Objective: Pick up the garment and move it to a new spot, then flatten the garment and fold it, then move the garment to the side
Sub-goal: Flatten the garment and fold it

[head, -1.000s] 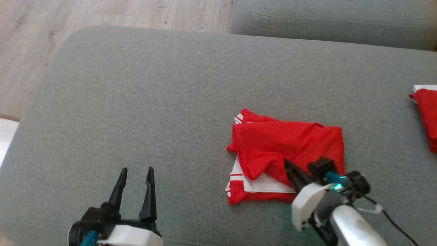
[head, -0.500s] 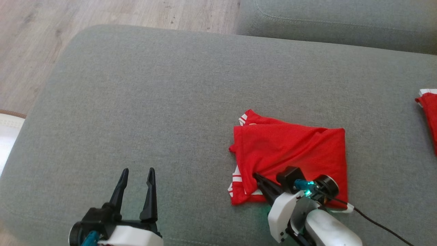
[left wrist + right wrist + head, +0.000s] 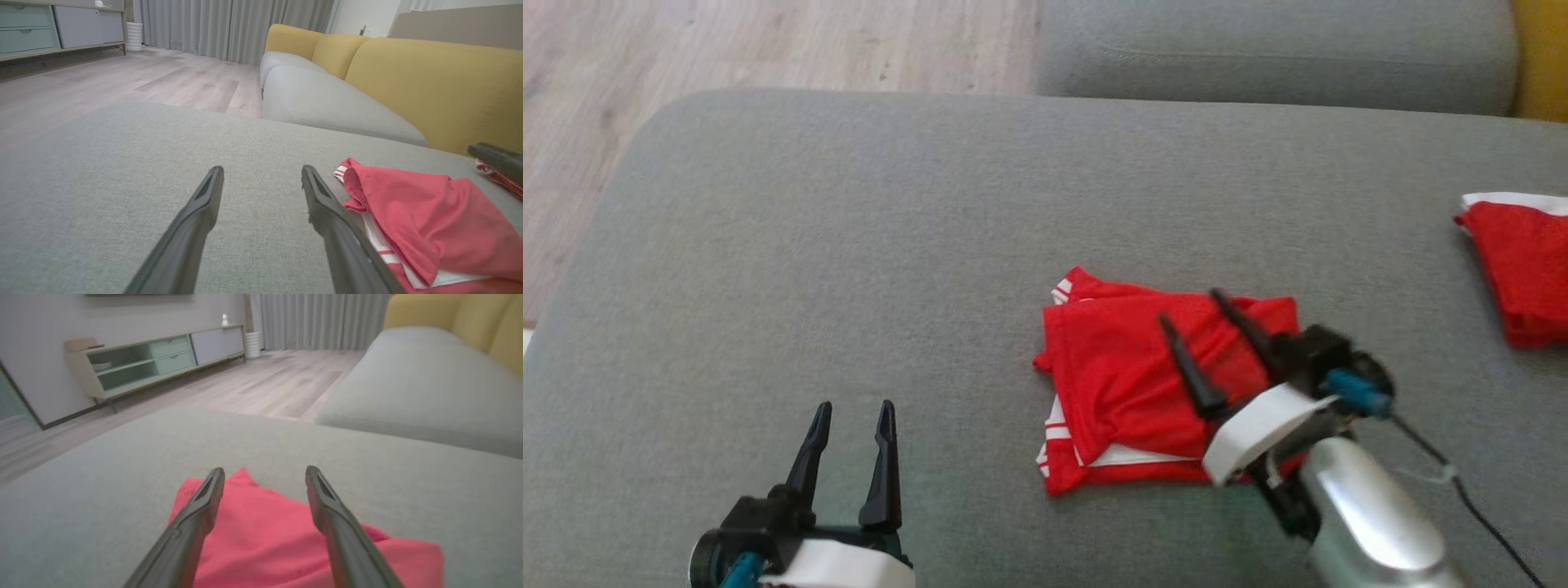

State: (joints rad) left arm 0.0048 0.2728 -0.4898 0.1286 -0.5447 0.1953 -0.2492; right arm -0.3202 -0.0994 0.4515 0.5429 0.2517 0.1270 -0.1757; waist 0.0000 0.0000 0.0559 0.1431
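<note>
stretching across the head view, the grey sofa cushion (image 3: 849, 245) is carrying the folded red-and-white garment (image 3: 1119, 367) near four o'clock of centre. a second red garment (image 3: 1519, 261) is lying at three o'clock. the right gripper (image 3: 1191, 307) is hovering over the folded one, fingers spread, pinching nothing; the left gripper (image 3: 854, 406) is sitting at seven o'clock, also spread.

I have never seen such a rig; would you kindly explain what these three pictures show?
This is a wheeled robot with two arms, each ending in a dark two-fingered gripper. One picture looks down from its head; the other two look along each wrist's fingers. On the grey fabric sofa cushion lies a folded red garment with white stripes; another red cloth sits at far right. The left gripper is open, apart from the garment; the right gripper hovers open over it. Neither holds anything.
</note>
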